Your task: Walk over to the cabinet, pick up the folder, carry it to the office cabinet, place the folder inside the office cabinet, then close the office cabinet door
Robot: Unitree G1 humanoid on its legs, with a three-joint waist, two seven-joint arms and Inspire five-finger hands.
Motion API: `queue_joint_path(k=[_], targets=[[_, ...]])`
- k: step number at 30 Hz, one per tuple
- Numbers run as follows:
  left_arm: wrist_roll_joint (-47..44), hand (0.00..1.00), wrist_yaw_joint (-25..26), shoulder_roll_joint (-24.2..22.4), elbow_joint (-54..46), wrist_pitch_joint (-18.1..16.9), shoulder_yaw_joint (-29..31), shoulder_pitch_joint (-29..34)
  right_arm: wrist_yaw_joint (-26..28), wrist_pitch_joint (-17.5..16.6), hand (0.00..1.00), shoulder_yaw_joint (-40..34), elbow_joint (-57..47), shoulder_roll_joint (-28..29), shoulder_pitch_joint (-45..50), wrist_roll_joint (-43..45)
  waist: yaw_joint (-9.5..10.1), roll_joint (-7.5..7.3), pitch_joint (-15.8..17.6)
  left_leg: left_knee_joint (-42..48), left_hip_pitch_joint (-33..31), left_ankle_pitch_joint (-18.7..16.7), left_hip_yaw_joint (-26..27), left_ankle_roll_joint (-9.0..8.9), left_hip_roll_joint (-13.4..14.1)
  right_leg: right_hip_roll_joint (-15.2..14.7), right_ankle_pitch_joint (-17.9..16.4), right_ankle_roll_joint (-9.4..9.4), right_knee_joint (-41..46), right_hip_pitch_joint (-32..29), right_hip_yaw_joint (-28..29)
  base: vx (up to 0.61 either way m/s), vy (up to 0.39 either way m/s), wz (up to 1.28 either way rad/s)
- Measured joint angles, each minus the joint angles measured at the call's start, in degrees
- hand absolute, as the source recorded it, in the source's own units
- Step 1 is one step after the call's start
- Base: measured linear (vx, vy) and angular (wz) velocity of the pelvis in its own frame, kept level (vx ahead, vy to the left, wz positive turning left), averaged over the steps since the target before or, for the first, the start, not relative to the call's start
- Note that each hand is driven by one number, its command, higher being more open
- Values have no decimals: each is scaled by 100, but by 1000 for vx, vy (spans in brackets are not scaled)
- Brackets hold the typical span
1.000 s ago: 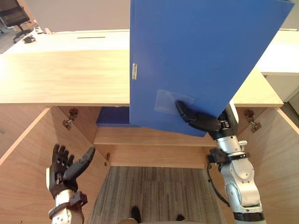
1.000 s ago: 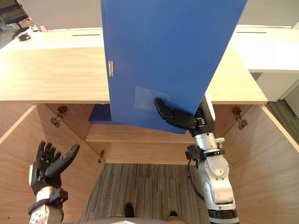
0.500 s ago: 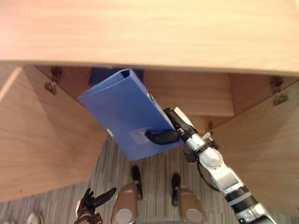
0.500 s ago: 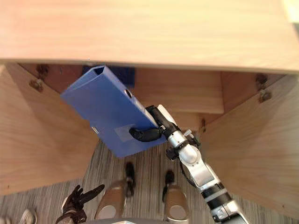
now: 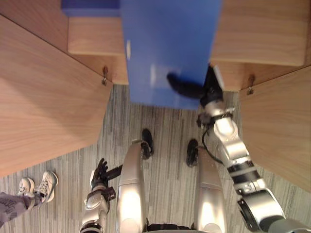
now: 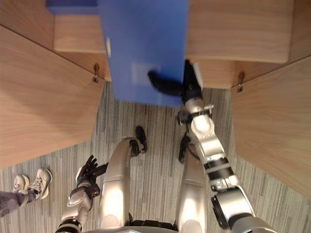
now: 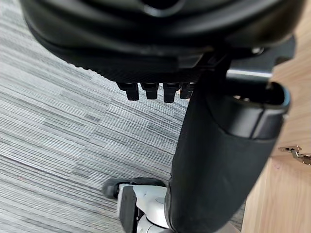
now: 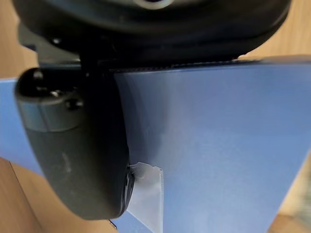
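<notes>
folder (image 5: 167,48) is pinched at its lower edge by the right hand (image 5: 194,90), thumb (image 5: 176,81) across the cover, before the cabinet shelf (image 5: 257,43); left hand (image 5: 100,172) hangs low and spread; advise level entry, clear of both doors (image 5: 43,97).

- so the office cabinet (image 5: 262,34) sits up top, both doors swung open toward the robot: left door (image 5: 43,97) on the left, right door (image 5: 282,126) on the right
- floor (image 5: 165,126) runs between the two doors
- folder (image 5: 167,48) hangs in the gap between the doors, in front of the cabinet's shelf, closer to the left door
- right hand (image 5: 187,88) is at the folder's lower right corner, thumb across the near face
- another folder (image 5: 90,5) lies inside the cabinet, back left, just left of the held one
- left hand (image 5: 100,171) is down low on the left, over the floor, well apart from the folder
- a person's shoes (image 5: 39,183) stand on the floor far left, below the left door
</notes>
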Motion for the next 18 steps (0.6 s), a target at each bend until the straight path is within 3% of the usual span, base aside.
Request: queue_joint_path(k=[6,11,12,18], targets=[[-186,100,137,-169,-740,4,-64,108,-754,-591,0,-820,0,558,-951,1570,144,2,2,130,-336,-5,-63,-37,-11,-34,-75,-29,216,-327,-25,-36,-62,6],[-184,100,240,-169,-1384,-68,-234,154,-1097,-864,0,-1231,302,730,-1604,2336,177,3,2,113,-401,22,-64,-5,-16,-46,-81,-31,209,-394,-32,4,-55,1],[-183,100,235,-182,-1535,-82,-300,144,-1111,-872,100,-1302,481,724,-1737,2507,182,3,2,94,-401,27,-63,-8,-22,-53,-81,-31,191,-394,-36,2,-67,2],[-186,100,221,-288,-1977,-133,-716,-43,-1149,-766,100,-1451,1329,614,-2428,3171,127,5,0,-88,-400,121,-81,-25,-47,-68,-54,-43,34,-380,-99,-2,-61,3]])
